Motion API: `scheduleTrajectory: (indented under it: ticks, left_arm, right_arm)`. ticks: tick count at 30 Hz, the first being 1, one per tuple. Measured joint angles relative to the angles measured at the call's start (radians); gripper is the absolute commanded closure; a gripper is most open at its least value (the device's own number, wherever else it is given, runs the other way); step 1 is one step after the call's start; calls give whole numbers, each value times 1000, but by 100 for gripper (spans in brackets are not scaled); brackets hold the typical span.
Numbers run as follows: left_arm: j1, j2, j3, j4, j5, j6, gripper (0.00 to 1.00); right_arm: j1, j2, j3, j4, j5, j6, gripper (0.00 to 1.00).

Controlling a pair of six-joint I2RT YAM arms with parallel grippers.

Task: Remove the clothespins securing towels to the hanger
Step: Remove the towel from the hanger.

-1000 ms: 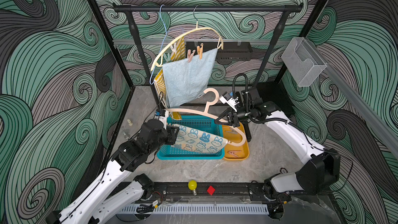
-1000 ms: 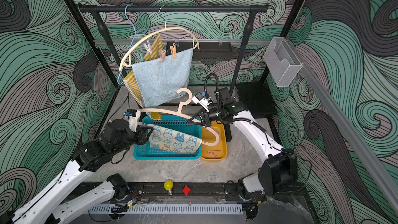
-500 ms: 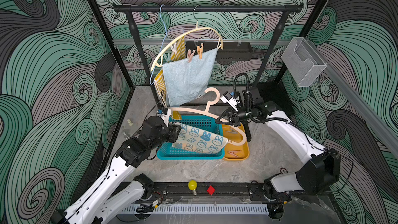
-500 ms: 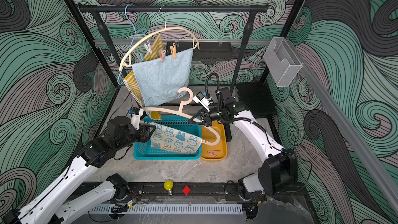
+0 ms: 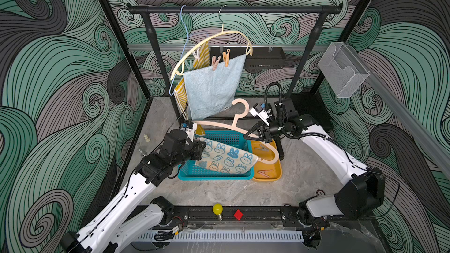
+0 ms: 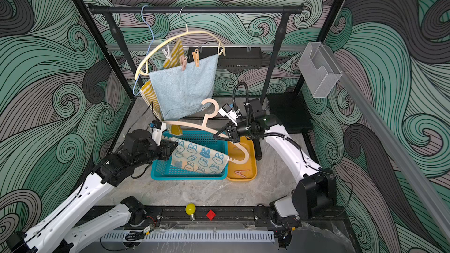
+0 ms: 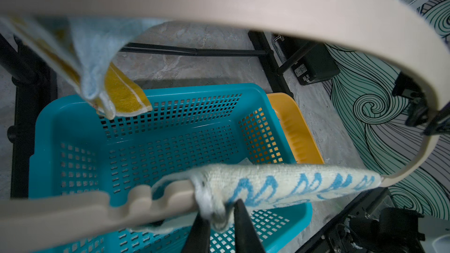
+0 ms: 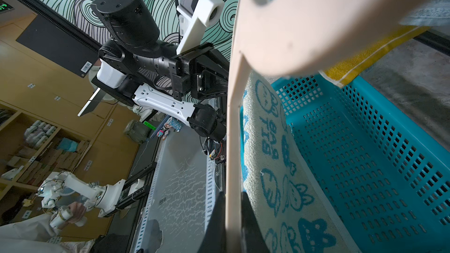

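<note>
Inspector: Left gripper [image 7: 218, 209], condition?

Recorder: Fingers drawn together on a corner of the bunny towel [image 5: 226, 158]. The left wrist view shows the cloth bunched between them.

Inspector: Right gripper [image 8: 232, 200]?

Recorder: Clamped on a bar of the pink hanger [image 5: 219, 126], one finger on each side, just beside the towel's edge. The hanger is held tilted above the teal basket [image 5: 214, 178], well below the rail [image 5: 267, 9].

Inspector: Position of the bunny towel?

Recorder: Draped over the pink hanger's lower bar, hanging over the basket.

Inspector: Clothespins?

Recorder: A pink clothespin [image 5: 215, 62] and an orange clothespin [image 5: 226, 57] stand side by side on the top edge of the light-blue towel [image 5: 211, 88]. They pin it to the cream hanger [image 5: 222, 31], which hangs from the rail. A white clothespin [image 6: 166, 52] sits on the upper edge of the yellow striped towel [image 5: 180, 93] behind it. A loose clothespin [image 5: 264, 173] lies in the orange tray [image 5: 279, 169], which touches the basket's side.
</note>
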Motion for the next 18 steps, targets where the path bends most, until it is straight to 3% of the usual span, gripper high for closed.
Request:
scheduleTrajectory:
  ticks: [1, 18]
  left_arm:
    - [0, 0, -2, 3, 2, 0, 100]
    - [0, 44, 42, -27, 56, -23, 100]
  right_arm:
    - [0, 0, 0, 0, 0, 0, 98]
    - [0, 2, 0, 26, 85, 41, 100]
